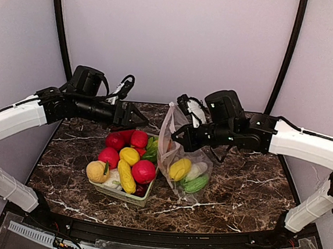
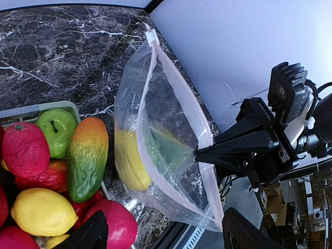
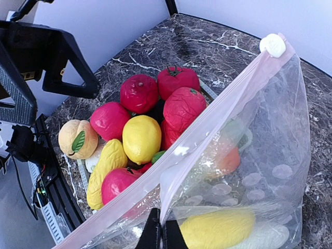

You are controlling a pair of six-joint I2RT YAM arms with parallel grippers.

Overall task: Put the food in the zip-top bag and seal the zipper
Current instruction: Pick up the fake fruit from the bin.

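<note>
Left wrist view: left gripper's fingers [image 2: 91, 234] cut by the bottom edge, only dark tips showing. Right wrist view: right gripper [image 3: 162, 236] likewise cropped to its tips. Basket [image 1: 126, 197] mostly buried under food [image 1: 130, 156]. Orange piece [image 3: 228, 160] inside zip-top bag [image 3: 280, 135] blurred by plastic; kind unclear.

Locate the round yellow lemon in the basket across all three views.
Top external: lemon in the middle of the basket, left of picture centre.
Left wrist: bottom-left corner.
Right wrist: centre-left, among red fruit.
Shared landmark: the zip-top bag beside the basket, seen in all three.
</note>
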